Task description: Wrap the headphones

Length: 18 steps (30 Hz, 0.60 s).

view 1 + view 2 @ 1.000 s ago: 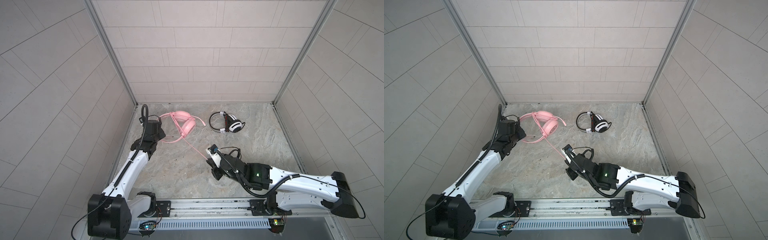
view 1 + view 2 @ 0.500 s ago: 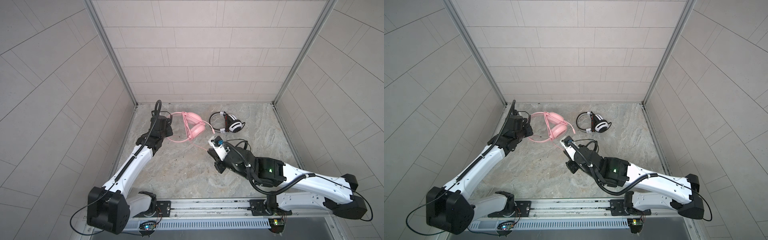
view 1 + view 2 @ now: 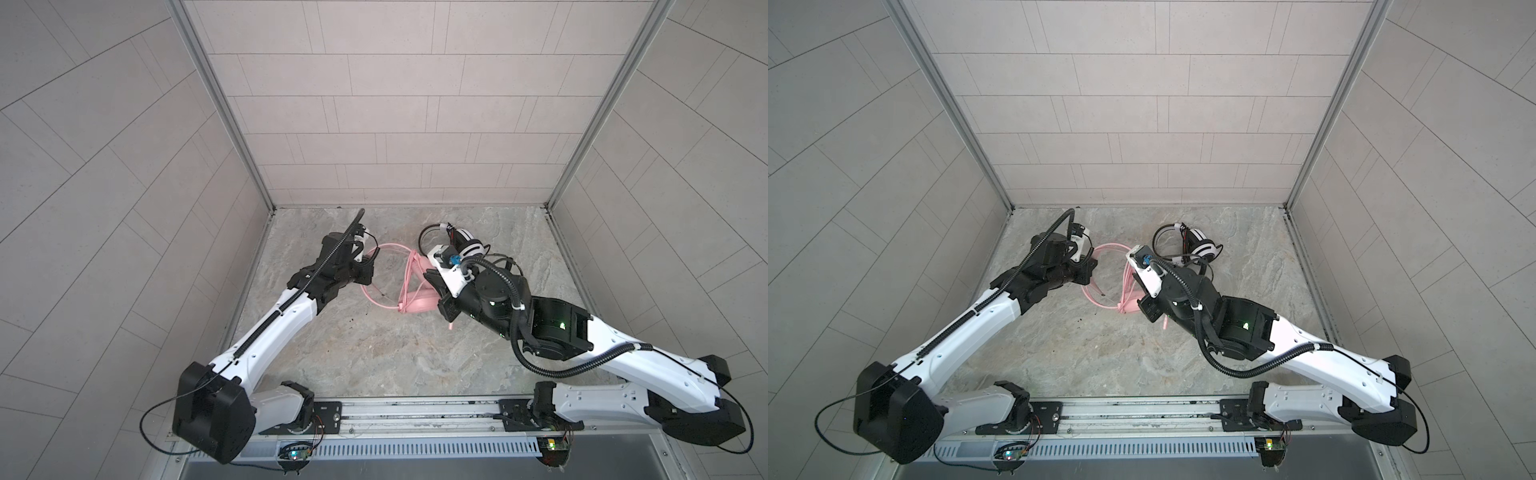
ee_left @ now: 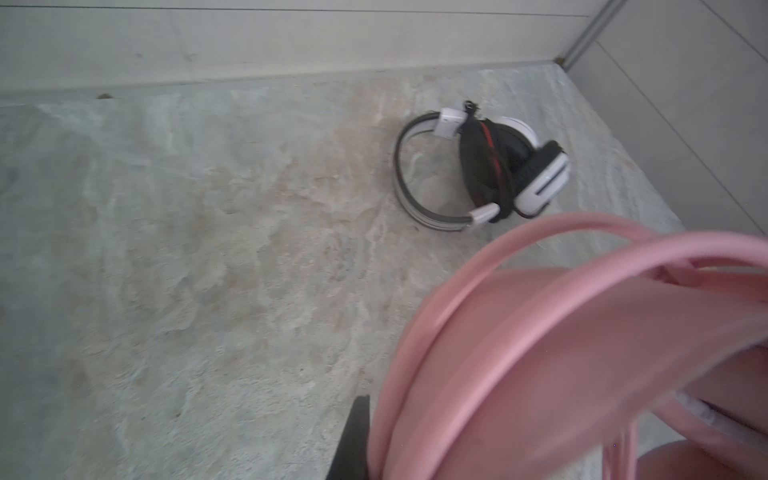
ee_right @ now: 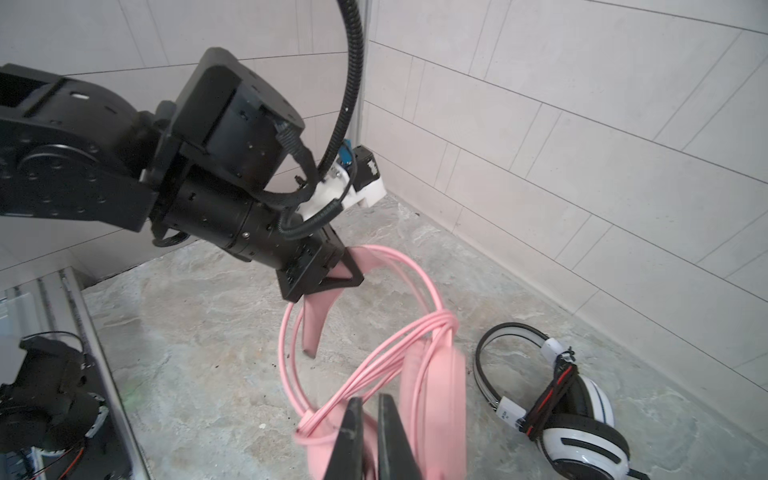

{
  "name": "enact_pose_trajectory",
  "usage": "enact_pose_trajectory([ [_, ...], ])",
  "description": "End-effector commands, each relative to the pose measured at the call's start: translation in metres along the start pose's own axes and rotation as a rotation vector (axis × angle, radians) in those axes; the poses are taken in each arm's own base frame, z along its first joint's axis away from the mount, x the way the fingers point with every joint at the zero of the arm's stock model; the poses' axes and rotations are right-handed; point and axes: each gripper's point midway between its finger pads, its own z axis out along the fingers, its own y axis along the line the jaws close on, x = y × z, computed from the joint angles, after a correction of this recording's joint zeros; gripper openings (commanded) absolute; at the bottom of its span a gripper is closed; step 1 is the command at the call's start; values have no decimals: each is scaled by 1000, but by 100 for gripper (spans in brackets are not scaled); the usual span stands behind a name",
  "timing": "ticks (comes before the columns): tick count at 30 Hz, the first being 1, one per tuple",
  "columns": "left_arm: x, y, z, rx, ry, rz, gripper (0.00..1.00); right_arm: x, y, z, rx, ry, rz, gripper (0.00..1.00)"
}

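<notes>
L arm (image 3: 286, 320) reaches from the near rail diagonally toward the far-left of the stone-look tabletop (image 3: 374, 357), wrist bent in toward the middle. R arm (image 3: 623, 361) lies low from the near-right base, forearm angled to centre, wrist cam mount on top.

Writing: white tag (image 5: 509, 411) on the band of the white-and-black headset (image 5: 582, 440) carries small print, too small to read. No other legible text.

Left gripper (image 5: 332, 282): jaws clamped on the headband of the pink headset (image 5: 436, 374), holding the band up off the table; one band end hangs free below the jaws. Right gripper (image 5: 370, 401): fingers nearly together w/ only a thin slit, right in front of a pink ear cup; can't tell if a strand is pinched. Pink cable (image 5: 399, 345) runs as several strands bunched across the ear cups and loops out toward the left jaws.

In both top views the pink headset sits between the two grippers. The white-and-black headset lies on the table nearer the far wall, beside the R wrist, apart from both grippers, black/red cable wound round it.
</notes>
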Motion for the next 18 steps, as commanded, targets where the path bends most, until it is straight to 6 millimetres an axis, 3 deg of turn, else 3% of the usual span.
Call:
enact_pose_trajectory([
  [1, -30, -56, -13, 270, -72, 95, 0, 2, -15, 0, 11, 32, -6, 5],
  [10, -26, -100, -20, 512, -77, 148, 0, 33, -59, 20, 48, 114, 118, 5],
  [18, -33, -117, -26, 656, -106, 102, 0, 64, -68, 34, 7, 148, 224, 13],
])
